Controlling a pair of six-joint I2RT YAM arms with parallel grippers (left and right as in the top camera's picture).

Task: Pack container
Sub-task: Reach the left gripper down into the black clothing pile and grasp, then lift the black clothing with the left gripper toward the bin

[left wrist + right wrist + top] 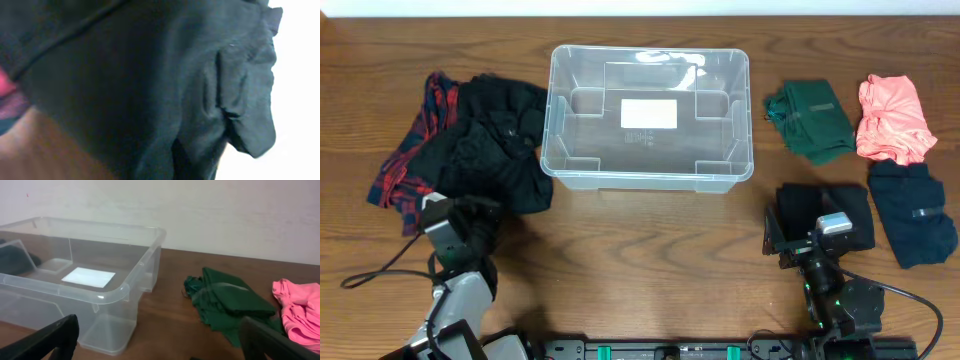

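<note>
Container (650, 178): ahead-right of left end effector (480, 215); long axis crosswise.
Left grip: holds black clothing (495, 150); cannot tell how far shut, the clothing hides it.
Right end effector (157, 332): open, empty.

Grey left arm (460, 300) trails black cable (382, 269); black right arm (840, 300) glows green.

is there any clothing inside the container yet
No, the container is see-through and holds nothing but the white label on its floor.
</note>
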